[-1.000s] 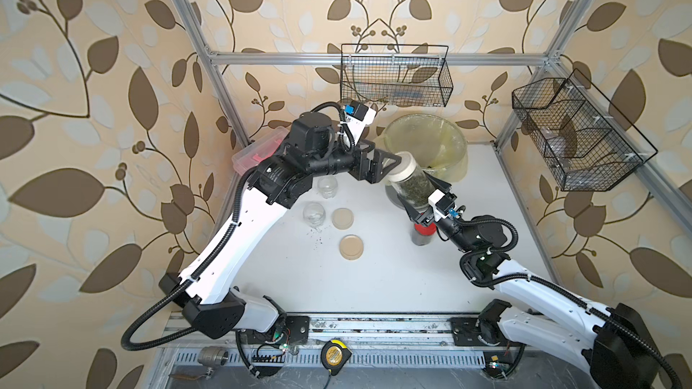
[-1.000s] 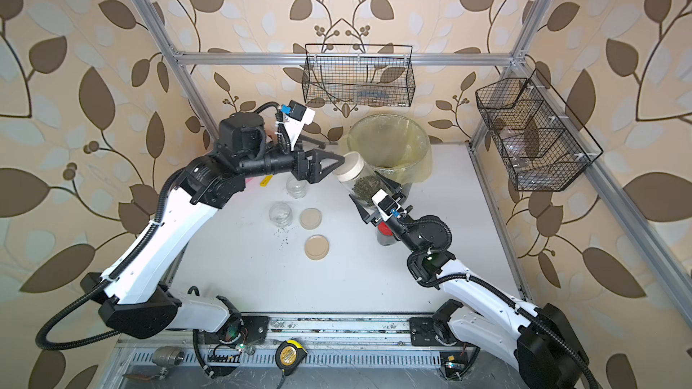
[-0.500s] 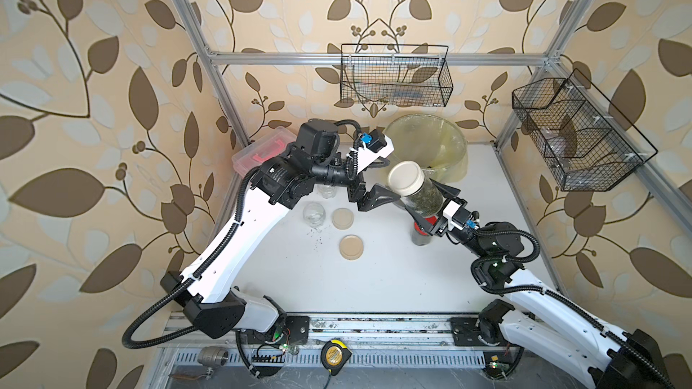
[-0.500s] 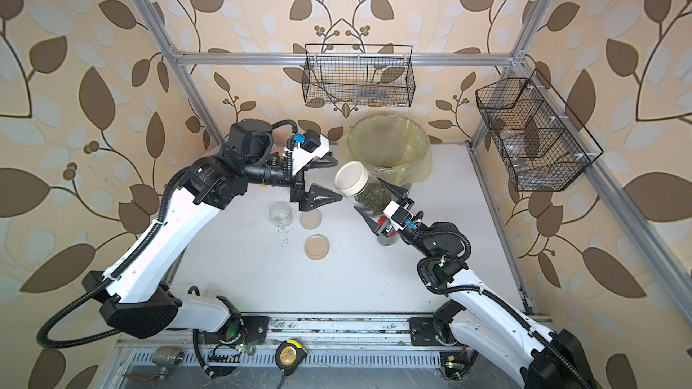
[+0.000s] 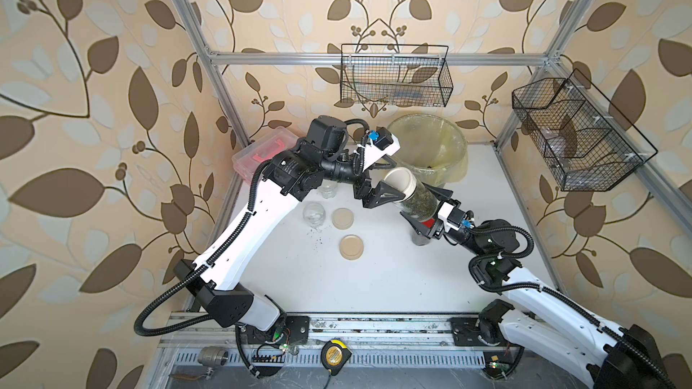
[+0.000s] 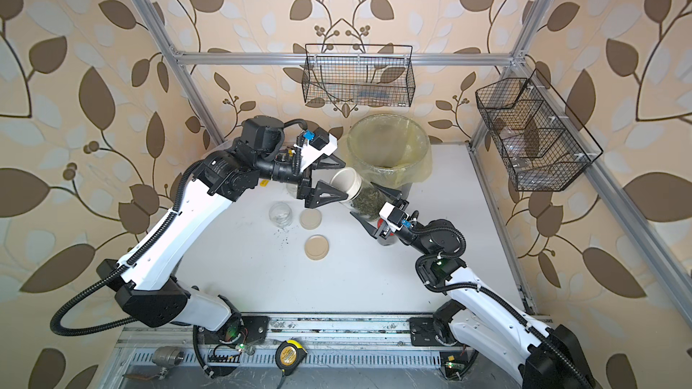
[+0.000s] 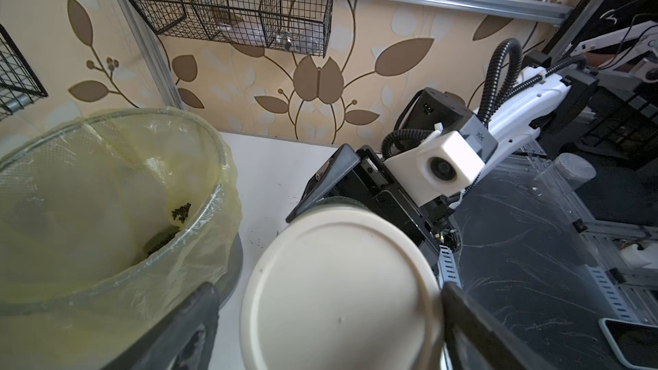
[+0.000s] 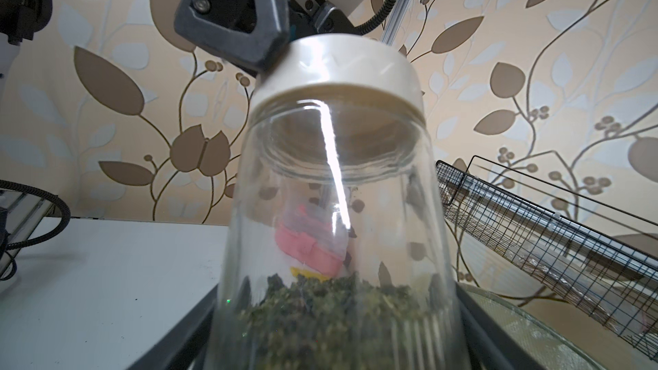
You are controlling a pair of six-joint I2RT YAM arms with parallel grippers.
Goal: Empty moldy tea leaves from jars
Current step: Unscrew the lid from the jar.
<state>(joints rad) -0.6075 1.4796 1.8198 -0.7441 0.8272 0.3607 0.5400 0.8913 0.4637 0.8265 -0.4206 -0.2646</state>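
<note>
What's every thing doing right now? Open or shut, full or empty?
held jar: tilted, lid on, tea leaves inside
right gripper: shut on held jar
left gripper: open, jaws either side of beige lid
open jars: upright, lidless, look empty
loose lids: off, lying flat
red-lid jar: upright, closed, partly hidden
bin: lined, leaf bits inside

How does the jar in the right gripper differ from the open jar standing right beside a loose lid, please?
The held jar is lidded in beige; the table jar has no lid. The held jar is tilted in the air, the table jar stands upright. The held jar carries tea leaves; the table jar looks empty. Both are clear glass.
</note>
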